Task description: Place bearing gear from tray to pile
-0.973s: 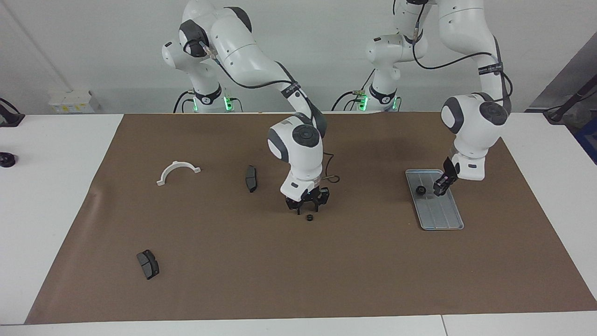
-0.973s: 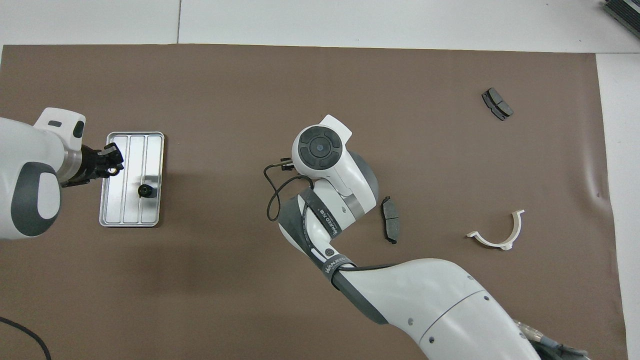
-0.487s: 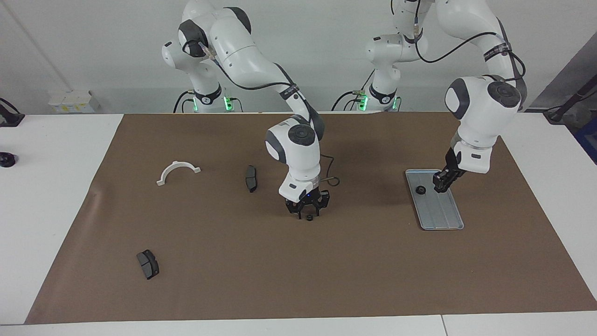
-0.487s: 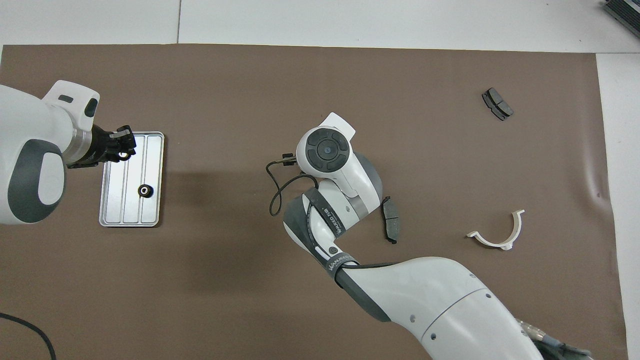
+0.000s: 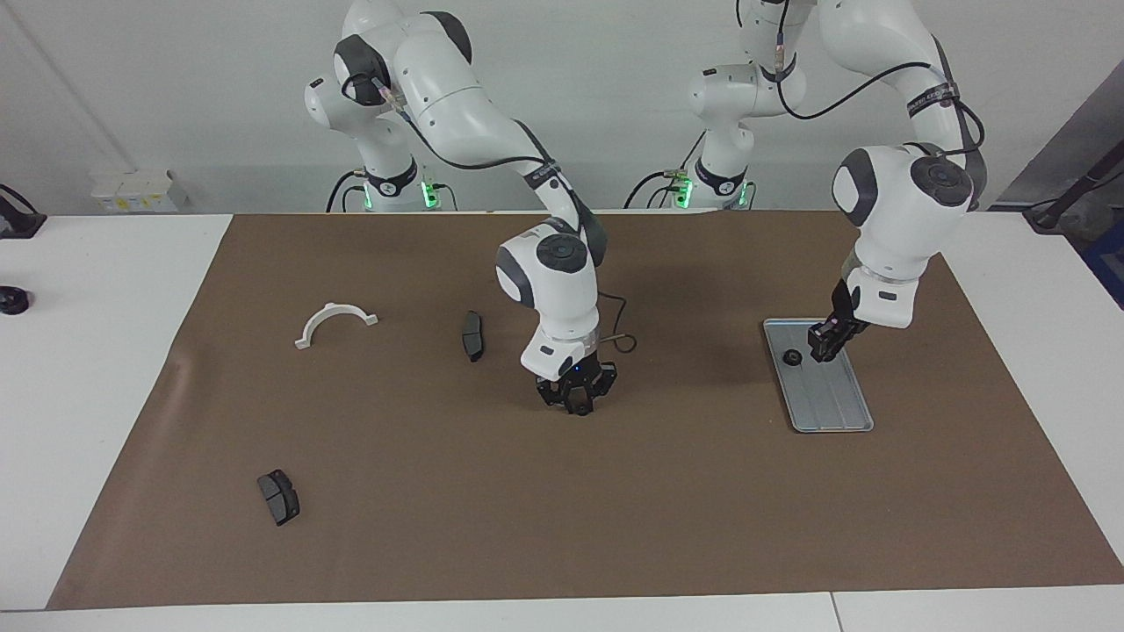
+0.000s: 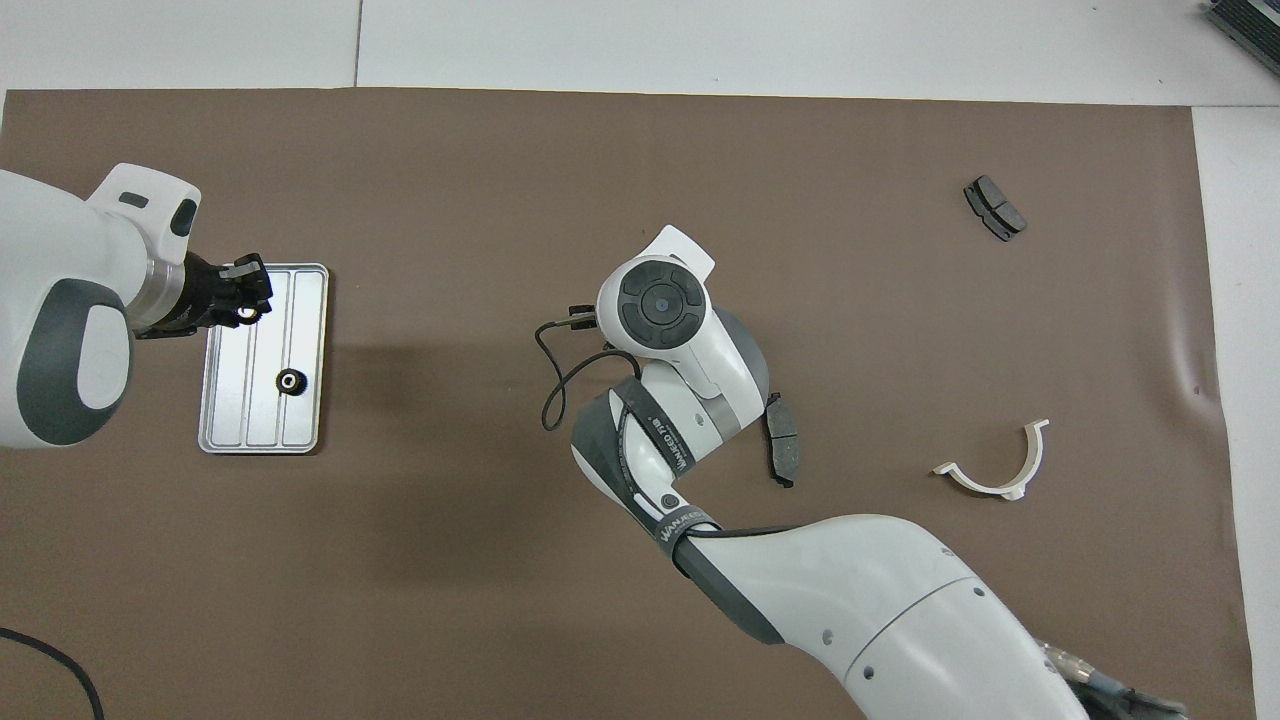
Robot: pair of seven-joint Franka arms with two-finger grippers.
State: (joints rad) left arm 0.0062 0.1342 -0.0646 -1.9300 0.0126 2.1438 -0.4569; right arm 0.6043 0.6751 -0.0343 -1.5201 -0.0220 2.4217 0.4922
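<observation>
— Where are your jaws?

— The right gripper (image 5: 576, 407) is down at the middle of the mat, wrist straight above it (from overhead the wrist hides it completely). I cannot tell whether its jaws are spread or pressed together. The left gripper (image 5: 825, 348) hangs over the end of the tray (image 5: 834, 408) nearer the robots; I cannot tell the state of those jaws either.

— And the bearing gear?

— The bearing gear (image 5: 791, 356) lies in the tray, in the lane toward the right arm's end, just beside the left gripper.

— The pile?

— Scattered. One brake pad (image 5: 472, 335) lies beside my right gripper, toward the right arm's end. The white half-ring bracket (image 5: 334, 320) lies further toward that end. A second brake pad (image 5: 278, 497) lies farther from the robots, well apart from both.

— The surface?

— A brown mat (image 5: 439, 544) covers most of the white desk (image 5: 88, 369), wrinkled at the right arm's end. A pale wall rises past the arms' bases, where green lights glow.
</observation>
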